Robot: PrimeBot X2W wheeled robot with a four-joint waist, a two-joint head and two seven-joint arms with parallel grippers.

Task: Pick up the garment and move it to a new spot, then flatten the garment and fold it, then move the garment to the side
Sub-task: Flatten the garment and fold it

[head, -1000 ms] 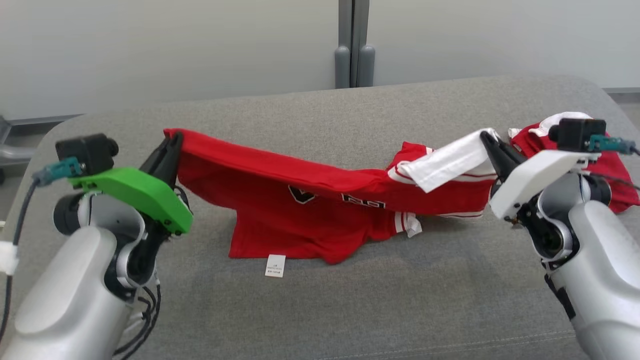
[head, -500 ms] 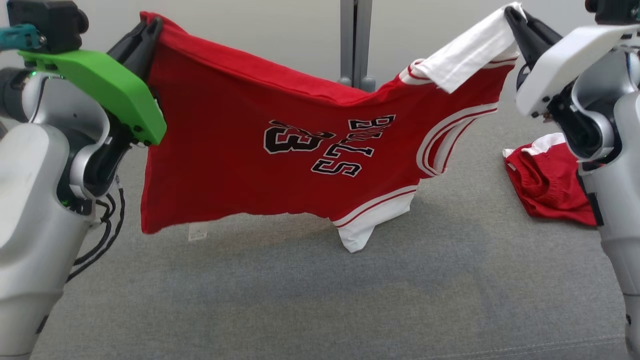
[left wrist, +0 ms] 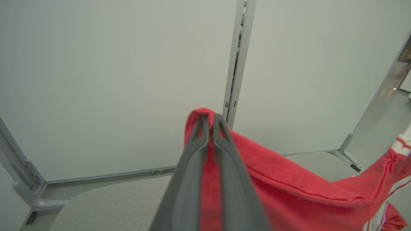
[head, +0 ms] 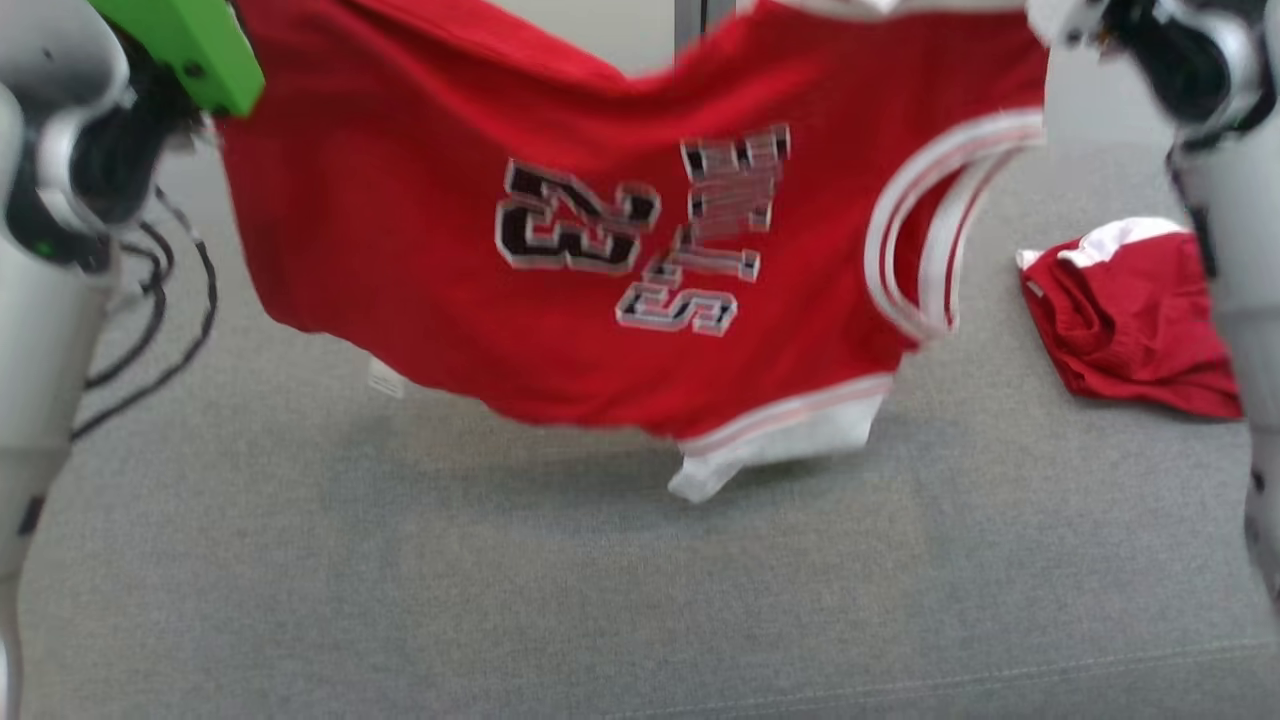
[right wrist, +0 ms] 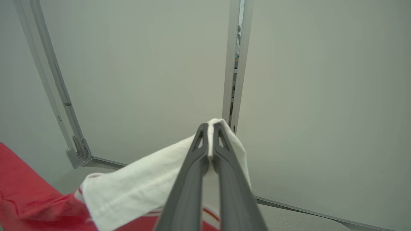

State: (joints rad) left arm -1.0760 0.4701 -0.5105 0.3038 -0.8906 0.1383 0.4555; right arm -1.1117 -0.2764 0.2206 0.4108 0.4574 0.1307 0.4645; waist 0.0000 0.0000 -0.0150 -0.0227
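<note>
Left arm: green wrist cover (head: pixel 190 40) at the upper left corner of the head view, cables hanging below it
Left grip: left gripper (left wrist: pixel 211 117) clamped shut, its two fingers pinching a red fold at one top corner of the jersey (head: pixel 420 250)
Jersey, position: lifted off the grey cushion (head: pixel 600 620) and hung in the air as a sheet between the two arms, black lettering toward the head camera, picture blurred
Jersey, long axis: runs left to right across the robot's front, top edge sagging at the middle
Lower edge: care tag (head: pixel 385 378) hangs at the lower left; a white-trimmed corner droops lowest, near the cushion; contact cannot be told
Right grip: right gripper (right wrist: pixel 210 126) clamped shut on a white band of the same jersey, nothing else between its fingers
Far right: second red garment (head: pixel 1130 320) lies crumpled on the cushion, apart from the jersey
Governing relation (judged): the jersey hangs below and between both grippers, one end in each, so neither arm is nearer; the set-down depends on lowering both together, long axis across the cushion, toward the open centre and left
Risk (judged): uneven lowering would likely bunch the drooping corner underneath
</note>
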